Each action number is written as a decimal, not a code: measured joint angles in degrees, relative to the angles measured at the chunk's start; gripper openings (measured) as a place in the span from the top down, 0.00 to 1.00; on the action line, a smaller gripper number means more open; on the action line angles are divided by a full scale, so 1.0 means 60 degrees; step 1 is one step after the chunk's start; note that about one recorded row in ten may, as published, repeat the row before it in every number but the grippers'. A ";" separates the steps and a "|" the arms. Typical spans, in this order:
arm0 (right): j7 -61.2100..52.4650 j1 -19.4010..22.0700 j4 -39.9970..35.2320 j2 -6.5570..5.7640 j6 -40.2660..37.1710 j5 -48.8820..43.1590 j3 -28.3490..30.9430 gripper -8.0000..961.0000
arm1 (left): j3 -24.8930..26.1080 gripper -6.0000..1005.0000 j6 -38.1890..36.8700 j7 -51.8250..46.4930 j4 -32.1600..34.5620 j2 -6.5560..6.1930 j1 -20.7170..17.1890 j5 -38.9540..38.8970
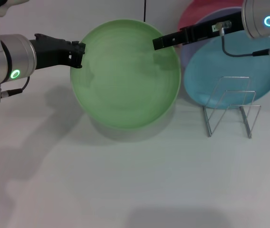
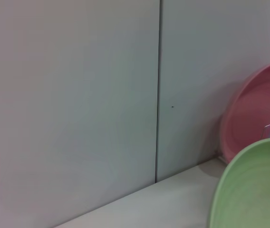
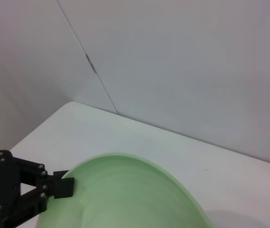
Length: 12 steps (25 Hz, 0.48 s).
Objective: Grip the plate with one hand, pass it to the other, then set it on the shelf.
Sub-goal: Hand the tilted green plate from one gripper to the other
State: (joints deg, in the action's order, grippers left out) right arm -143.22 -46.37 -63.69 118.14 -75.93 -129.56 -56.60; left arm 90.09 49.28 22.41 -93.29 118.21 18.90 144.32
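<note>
Aloft above the white tabletop (image 1: 125, 190), light green plate (image 1: 125, 73), tilted with its hollow face up toward the head camera, shadow cast just beneath. Pinched at the plate's left rim by the left gripper (image 1: 79, 53), jaws clamped on the edge. Reached from the plate's right by the right gripper (image 1: 158, 42), tip over the upper right rim; jaw state there cannot be told. Just right of the plate, silver wire rack (image 1: 231, 107), upright on the table and holding three plates. In the rack's back slots, sky-blue plate (image 1: 249, 71), lavender plate (image 1: 188, 57) and pink plate (image 1: 199, 14), standing one behind another.
</note>
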 joint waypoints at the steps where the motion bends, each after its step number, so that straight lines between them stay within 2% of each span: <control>1: 0.0000 0.0000 0.0000 0.0000 0.0000 0.0000 0.0000 0.17 | 0.0000 0.96 0.0002 0.0000 0.0000 0.0000 0.0000 -0.0001; 12: 0.0044 -0.0038 0.0116 -0.0003 0.0256 -0.0060 -0.0197 0.17 | 0.0000 0.96 0.0050 0.0001 0.0007 0.0000 0.0000 -0.0002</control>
State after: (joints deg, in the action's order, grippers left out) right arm -142.96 -46.60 -63.00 118.12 -74.39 -129.92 -57.78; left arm 90.08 49.58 22.42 -93.25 118.21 18.90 144.30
